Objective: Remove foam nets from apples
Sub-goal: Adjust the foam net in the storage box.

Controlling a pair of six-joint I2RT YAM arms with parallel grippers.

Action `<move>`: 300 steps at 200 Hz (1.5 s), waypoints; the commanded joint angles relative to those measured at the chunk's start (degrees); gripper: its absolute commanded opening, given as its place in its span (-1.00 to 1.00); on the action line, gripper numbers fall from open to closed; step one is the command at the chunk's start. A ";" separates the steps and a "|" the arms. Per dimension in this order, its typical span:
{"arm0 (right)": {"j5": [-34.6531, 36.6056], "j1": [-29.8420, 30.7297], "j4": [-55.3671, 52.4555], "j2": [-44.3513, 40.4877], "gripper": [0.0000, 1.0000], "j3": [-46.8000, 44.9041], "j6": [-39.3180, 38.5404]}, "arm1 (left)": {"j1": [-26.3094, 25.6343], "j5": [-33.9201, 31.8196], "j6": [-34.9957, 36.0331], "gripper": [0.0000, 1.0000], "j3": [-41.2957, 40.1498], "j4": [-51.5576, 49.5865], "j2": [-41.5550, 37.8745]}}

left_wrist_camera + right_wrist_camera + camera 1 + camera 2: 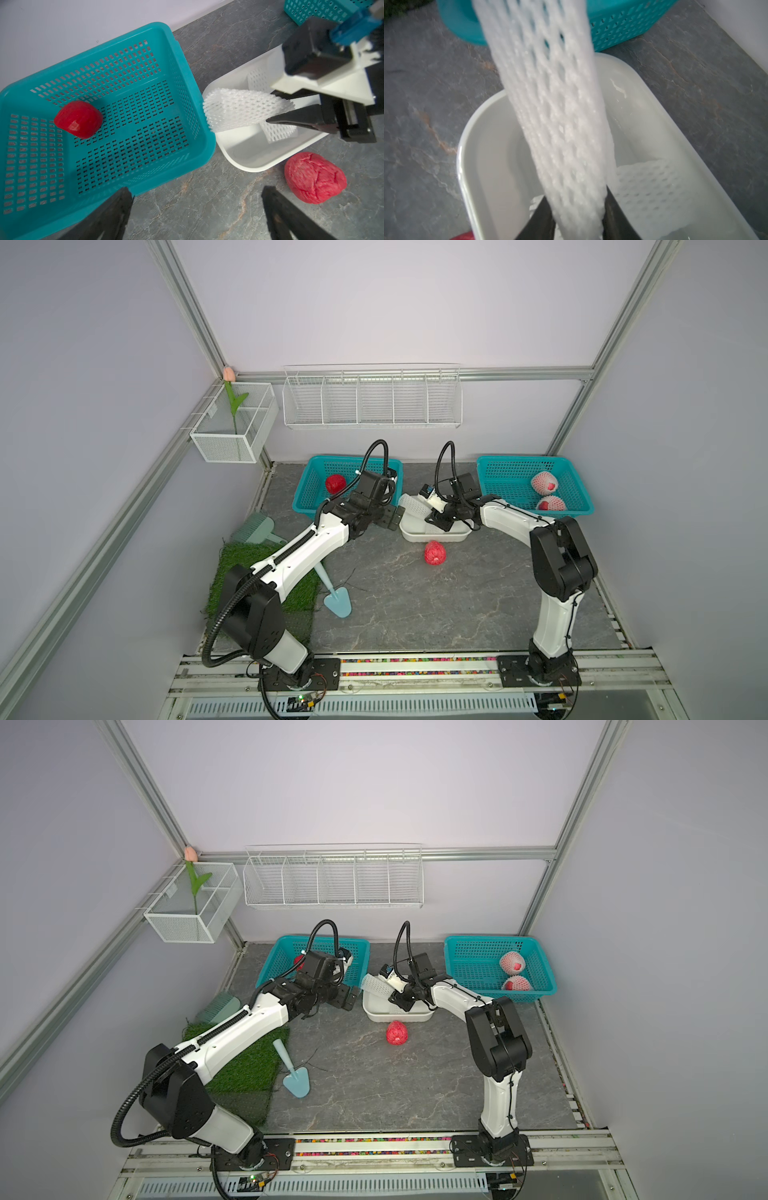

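The right gripper (577, 207) was pinched narrow on one end of a white diamond-mesh foam net (243, 110), held over the white oblong plastic tray (249, 168). A second flattened foam net (654, 187) lay inside it. The left gripper (196, 191) hung wide and empty beside the left teal perforated plastic basket (187, 68), which held a bare round red apple (79, 119). A loose red apple (435, 552) sat on the table just beside the tray, and a netted pinkish apple (544, 483) and another netted apple (550, 504) lay in the right teal basket (519, 457). Risks: the held net's free end overhung the tray rim, so a release here could drop it outside, and foam might cling to a jaw. An arm could also clip the loose apple and roll it. Unclear: whether the loose apple's wrinkled surface was skin or mesh. The right wrist view was blurred, and the top views hid the grip.
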 commanded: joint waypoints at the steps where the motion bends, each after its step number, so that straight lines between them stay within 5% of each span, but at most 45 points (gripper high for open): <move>1: 1.24 0.16 -5.17 -2.01 -0.51 1.49 -5.45 | -0.09 2.02 1.38 0.99 -0.70 0.26 -0.94; 25: 4.26 0.15 -7.64 -5.30 -0.73 1.24 -8.10 | -0.11 6.34 2.06 0.99 -0.97 0.15 -1.98; 86: 17.14 0.24 -16.56 -9.23 -0.68 1.52 -17.46 | -1.18 15.66 1.34 0.99 -4.50 2.32 -2.75; 119: 21.69 0.28 -18.37 -5.56 -0.58 2.50 -17.73 | -4.04 15.54 1.09 0.99 -5.52 2.30 -1.76; 189: 18.62 -0.74 -18.49 -9.07 0.98 2.31 -10.21 | -7.61 16.40 -1.73 0.99 -5.66 3.16 1.24; 196: 17.59 -1.16 -18.82 -10.25 0.79 2.22 -9.07 | -8.34 15.39 -2.77 0.99 -5.34 3.00 1.83; 300: 15.03 -7.15 -17.01 -27.90 0.78 -8.48 3.43 | -16.24 8.38 -14.91 1.00 11.94 -12.07 19.17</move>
